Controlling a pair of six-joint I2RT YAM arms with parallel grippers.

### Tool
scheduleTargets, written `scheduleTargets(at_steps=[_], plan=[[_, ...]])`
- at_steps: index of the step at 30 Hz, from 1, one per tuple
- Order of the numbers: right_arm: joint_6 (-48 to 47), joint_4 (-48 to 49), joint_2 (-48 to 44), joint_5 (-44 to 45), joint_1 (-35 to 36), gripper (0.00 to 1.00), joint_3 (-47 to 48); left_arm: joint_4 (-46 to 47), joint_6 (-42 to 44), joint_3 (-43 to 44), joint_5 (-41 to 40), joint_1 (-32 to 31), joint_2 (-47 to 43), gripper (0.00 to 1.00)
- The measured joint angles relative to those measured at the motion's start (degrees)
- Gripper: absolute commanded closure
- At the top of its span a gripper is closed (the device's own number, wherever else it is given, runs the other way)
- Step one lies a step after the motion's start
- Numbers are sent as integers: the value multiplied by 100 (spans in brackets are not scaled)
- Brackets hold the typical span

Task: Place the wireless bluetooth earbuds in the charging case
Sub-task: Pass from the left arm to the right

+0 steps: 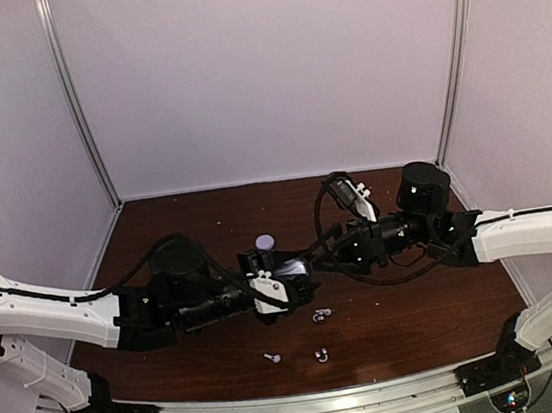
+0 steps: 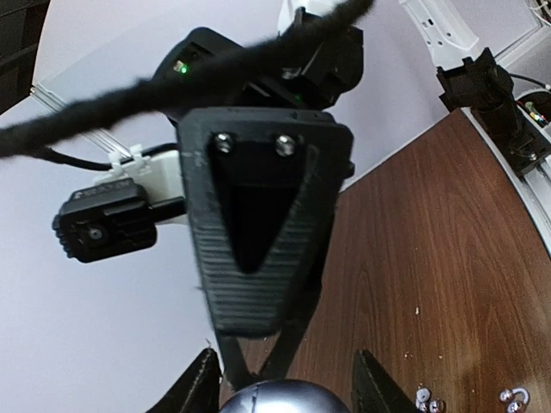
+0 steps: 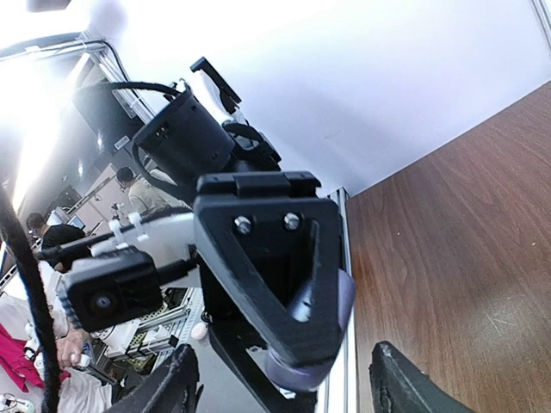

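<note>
Left hand (image 2: 280, 383) pinching round grey charging case (image 2: 275, 401) above bench (image 1: 177, 219) centre. Right hand (image 3: 288, 379) facing it close, fingers (image 3: 176, 383) spread. Tiny whitish earbuds (image 1: 321, 314) lying loose on bench between centre and near edge. Small lilac round object (image 1: 264, 240) just behind left hand, toward far edge.

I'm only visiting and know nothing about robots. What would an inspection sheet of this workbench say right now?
Surface: brown wooden table, a few pale specks.
Job's things: three earbuds lying loose in front of the claws; round grey charging case in the left claw.
Clutter: small round lilac object beyond the left claw.
Claws: left shut on the case; right claw open, close to it.
Cables: black cable looped under the right arm.
Surroundings: white walls, metal corner rails.
</note>
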Motion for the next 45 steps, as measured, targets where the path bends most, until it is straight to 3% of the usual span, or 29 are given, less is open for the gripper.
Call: scheduleTargets(at_steps=[4,14,31,34,40,45], plan=[[208,328,4,-7,0,37,-2,-76,72,0,-26,0,107,76],[221,273,35,125,164,39,-24,-122,151,160,-81,0,140,76],[278,133,223,636,361,69,-111,-177,179,280,-186,-2,302,75],[243,66,229,721,363,77,-111,-205,203,280,-260,-2,323,68],[144,-13,229,761,356,82,-109,-216,219,278,-350,-2,341,35],[22,-83,219,706,363,83,-107,-210,52,184,-330,-2,166,27]])
